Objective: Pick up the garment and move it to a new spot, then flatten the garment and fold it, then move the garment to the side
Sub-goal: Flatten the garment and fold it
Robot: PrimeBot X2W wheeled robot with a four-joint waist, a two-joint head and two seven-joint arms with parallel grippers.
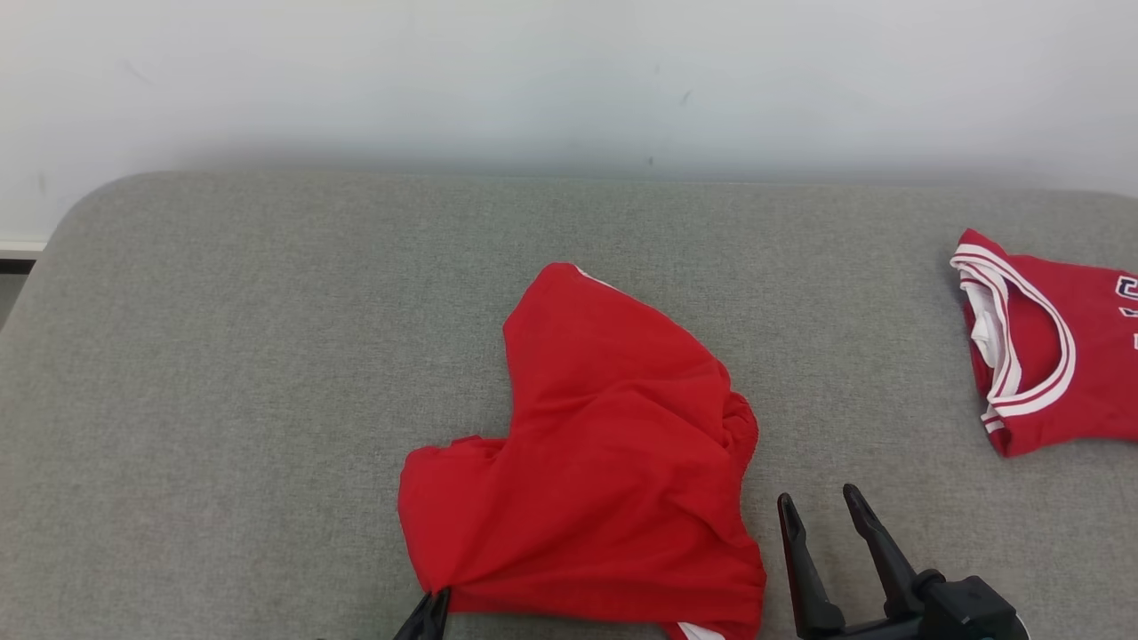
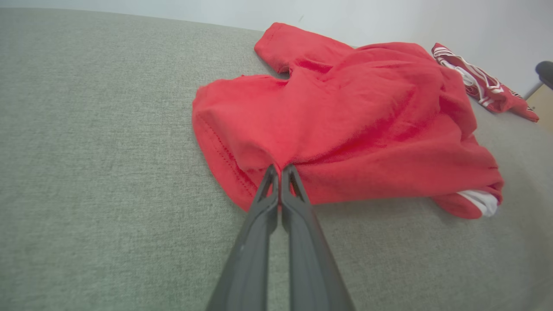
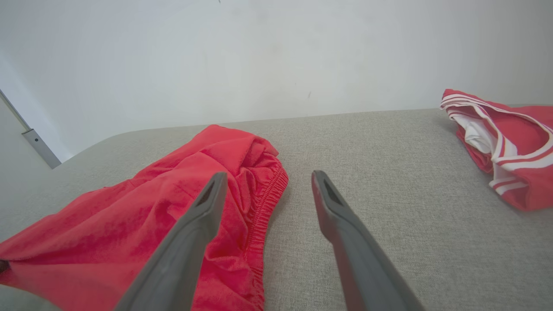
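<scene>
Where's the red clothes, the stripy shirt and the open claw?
red garment (image 1: 605, 444): head view, middle of cloth.
stripy jersey (image 1: 1098, 382): head view, red chest.
right gripper (image 1: 818, 495): head view, between its fingertips.

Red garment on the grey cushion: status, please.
Left gripper shut on crumpled red garment, near edge. Right gripper open, beside it. Red-and-white jersey apart, far right.

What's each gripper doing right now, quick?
Left gripper: closed, pinching the near edge of the red shorts.
Right gripper: open, empty, beside the shorts.
</scene>
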